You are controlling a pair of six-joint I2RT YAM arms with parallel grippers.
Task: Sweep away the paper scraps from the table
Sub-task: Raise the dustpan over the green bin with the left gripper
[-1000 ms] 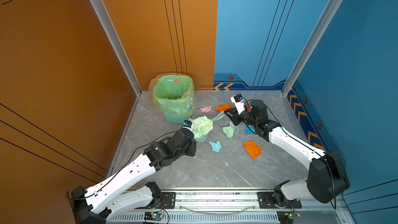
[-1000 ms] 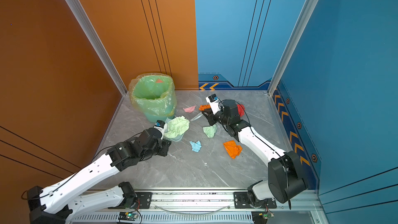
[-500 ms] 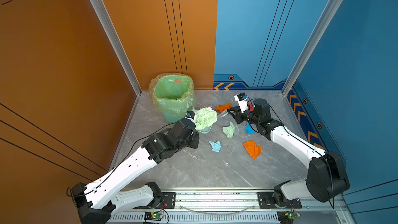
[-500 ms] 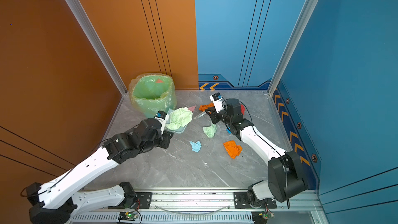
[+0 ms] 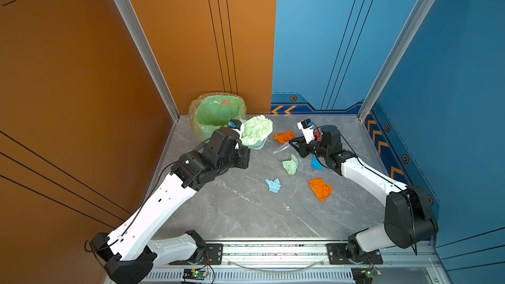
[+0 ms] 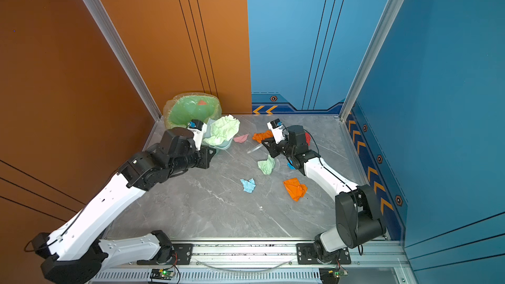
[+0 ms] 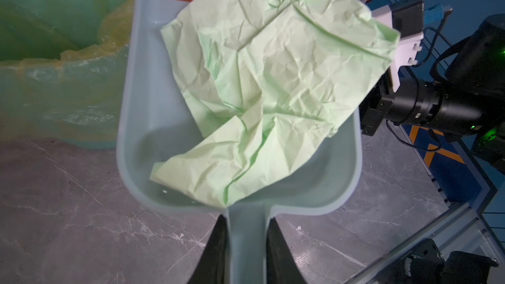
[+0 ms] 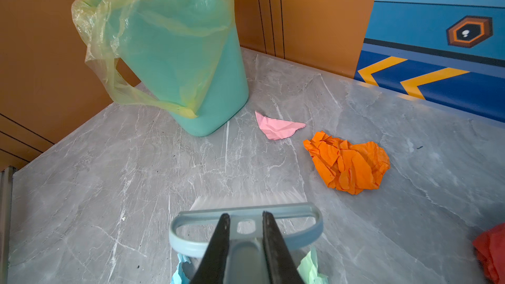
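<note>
At the far left corner of the desk [image 5: 246, 214], just beside the bag-lined bin [image 5: 203, 129], the left jaws were pressed tight on the handle of the dustpan [image 7: 153, 110], which looked lifted clear of the surface. A large pale green sheet [image 7: 267, 77] lay crumpled in the pan, rising above its walls and hanging past its open front. Near the middle of the far edge, the right jaws pinched the handle of the brush [image 8: 246, 214], bristles toward the desk.

The other paper scraps [image 6: 248, 185] lay loose on the desk. A pink scrap [image 8: 278, 128] was near the bin's foot and an orange wad [image 8: 349, 168] lay by the far edge. A red wad [image 8: 492, 252] sat beside the right wrist. A small pale green wad [image 5: 291, 164] and a bright blue wad [image 5: 316, 163] lay close to the right forearm. A second orange wad [image 5: 320, 188] was nearer the right edge.

The paper was probably very light, soft and springy. The big sheet sat unsecured, so a quick tilt or jolt could have spilled it short of the bin. The wads would likely have skidded or rolled on the smooth marble. None of the paper needed gripping. The hold belonged on the two tool handles, with each wad pushed from the side away from the pan.
</note>
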